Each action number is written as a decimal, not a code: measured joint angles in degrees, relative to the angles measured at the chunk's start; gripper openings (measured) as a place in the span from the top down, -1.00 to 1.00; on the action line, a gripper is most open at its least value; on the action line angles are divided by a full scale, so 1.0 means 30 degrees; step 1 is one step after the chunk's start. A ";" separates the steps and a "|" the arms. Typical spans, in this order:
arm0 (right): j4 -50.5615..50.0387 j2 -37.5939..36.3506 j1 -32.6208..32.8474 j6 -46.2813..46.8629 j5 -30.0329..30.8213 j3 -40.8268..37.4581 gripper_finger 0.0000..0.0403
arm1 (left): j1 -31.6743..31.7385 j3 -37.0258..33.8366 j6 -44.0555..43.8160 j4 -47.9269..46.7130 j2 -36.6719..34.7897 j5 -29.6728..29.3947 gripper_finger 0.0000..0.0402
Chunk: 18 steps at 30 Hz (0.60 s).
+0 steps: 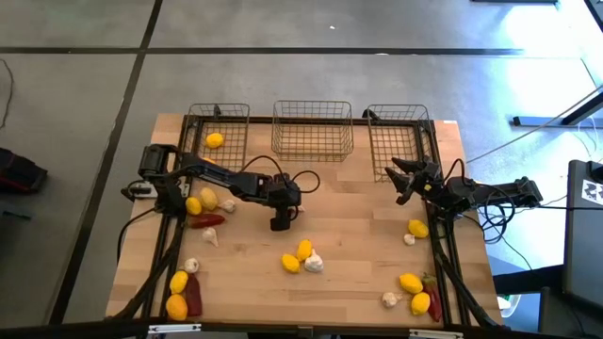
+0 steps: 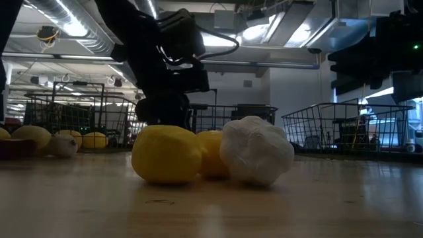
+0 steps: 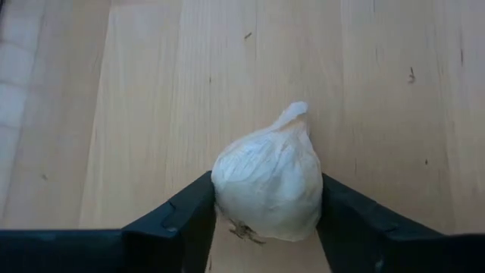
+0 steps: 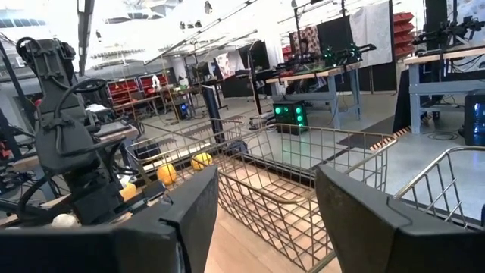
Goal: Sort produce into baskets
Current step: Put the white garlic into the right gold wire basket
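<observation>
Left gripper w/ its fingers touching both sides of a garlic bulb on the table, mid-table; squeeze probably not firm yet. Bulb is light, papery skin, a bit fragile: hold at widest part, gently. Right gripper open, empty, near the right basket

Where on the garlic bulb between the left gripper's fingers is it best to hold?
Grip the garlic bulb across its widest middle, coming from above. Its round belly fits between the left gripper fingers, while the papery tip is too thin to hold.
</observation>
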 joint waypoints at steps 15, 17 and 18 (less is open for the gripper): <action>0.0564 0.0000 0.0000 0.0033 -0.2674 0.0000 -0.08 | -0.0036 0.0953 -0.0177 -0.0230 -0.1694 0.0000 0.18; 0.0781 -0.0001 0.0000 0.0031 -0.3729 0.0000 -0.08 | -0.0036 0.0984 -0.0197 -0.0146 -0.2437 0.0002 0.18; 0.0944 -0.0002 0.0000 -0.0016 -0.4327 0.0000 -0.08 | -0.0036 0.0984 -0.0292 -0.0160 -0.2823 -0.0006 0.18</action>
